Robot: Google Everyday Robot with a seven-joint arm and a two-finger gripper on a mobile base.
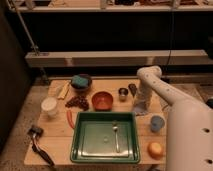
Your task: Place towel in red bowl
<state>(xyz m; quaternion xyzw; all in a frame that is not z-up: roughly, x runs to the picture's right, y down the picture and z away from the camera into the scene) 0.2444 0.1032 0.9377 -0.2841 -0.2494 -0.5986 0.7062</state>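
Observation:
The red bowl stands empty on the wooden table, just behind the green tray. The towel is a pale crumpled cloth lying on the table to the right of the bowl. My white arm reaches in from the lower right, bends at the elbow and points straight down. My gripper is at the towel's top, touching or just above it. The towel hides the gripper's tips.
A green tray with a spoon fills the front. Around it are a blue cup, an orange, a small metal cup, a dark bowl with a teal sponge, grapes, a white cup and a brush.

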